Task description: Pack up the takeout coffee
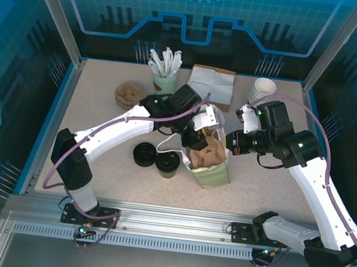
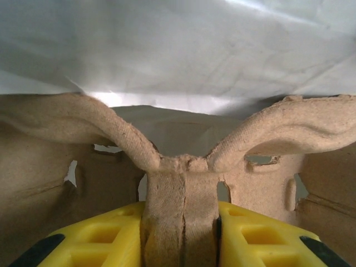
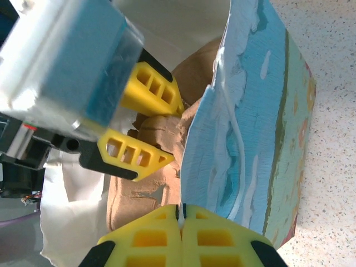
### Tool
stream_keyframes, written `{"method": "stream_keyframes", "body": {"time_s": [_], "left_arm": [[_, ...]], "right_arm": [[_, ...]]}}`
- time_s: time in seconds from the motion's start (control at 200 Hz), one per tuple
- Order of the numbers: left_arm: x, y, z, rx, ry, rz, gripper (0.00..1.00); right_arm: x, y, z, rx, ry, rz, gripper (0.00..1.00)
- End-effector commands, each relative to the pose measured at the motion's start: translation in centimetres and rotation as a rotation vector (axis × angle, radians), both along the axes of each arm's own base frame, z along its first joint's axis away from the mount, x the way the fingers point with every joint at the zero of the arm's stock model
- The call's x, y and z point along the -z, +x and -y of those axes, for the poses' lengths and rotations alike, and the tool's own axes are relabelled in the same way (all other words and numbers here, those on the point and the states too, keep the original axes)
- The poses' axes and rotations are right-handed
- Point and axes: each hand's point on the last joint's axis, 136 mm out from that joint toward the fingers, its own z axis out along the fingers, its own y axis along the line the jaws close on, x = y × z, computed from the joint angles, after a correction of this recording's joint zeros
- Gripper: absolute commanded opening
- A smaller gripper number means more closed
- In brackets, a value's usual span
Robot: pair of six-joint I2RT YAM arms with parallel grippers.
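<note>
one takeout coffee stands upright on the speckled table, near the left arm's forearm and to the left of the paper bag. it is a small cup with pale greenish sides under a round black lid with a raised rim, and it touches, or all but touches, a low black stack of lids on its left. neither gripper touches it.

the left gripper is clamped on the middle rib of a brown pulp carrier, its yellow fingers pressed against either side of the rib. the carrier sits partly inside the open mouth of the bag, with the bag's white lining behind it. the right gripper is closed on the bag's rim, a thin white edge pinched between its yellow pads. the bag's outer face is printed in pale blue and green.
</note>
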Motion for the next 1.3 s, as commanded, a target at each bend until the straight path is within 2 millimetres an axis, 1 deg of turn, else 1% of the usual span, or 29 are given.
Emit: {"method": "stream_keyframes", "body": {"time_s": [0.0,0.17,0.25,0.425,0.615,0.82,1.056,1.296], "left_arm": [[-0.1,0.0,0.0,0.018,0.071,0.064,0.34],[-0.6,-0.3,-0.3,0.014,0.118,0.107,0.34],[-0.2,-0.3,-0.4,0.014,0.152,0.124,0.34],[0.7,-0.2,-0.1,0.014,0.167,0.112,0.35],[1.7,0.0,0.9,0.035,0.157,0.101,0.35],[2.4,0.0,2.4,0.066,0.150,0.084,0.35],[3.7,0.6,3.7,0.078,0.149,0.050,0.35],[4.2,0.6,5.1,0.111,0.124,0.018,0.38]], "right_arm": [[-0.7,-0.2,-0.4,-0.005,0.039,0.019,0.00],[-0.6,-0.2,-0.5,0.003,0.048,0.006,0.00],[-0.7,-0.2,-0.6,0.003,0.058,0.008,0.00],[-0.4,-0.4,-0.7,0.006,0.070,0.001,0.00],[0.2,-0.5,-0.4,0.020,0.060,-0.001,0.00],[0.5,-0.4,0.6,0.040,0.019,0.014,0.00],[0.9,-0.2,1.4,0.053,-0.014,0.023,0.00],[1.5,-0.1,3.2,0.082,-0.111,0.031,0.00]]}}
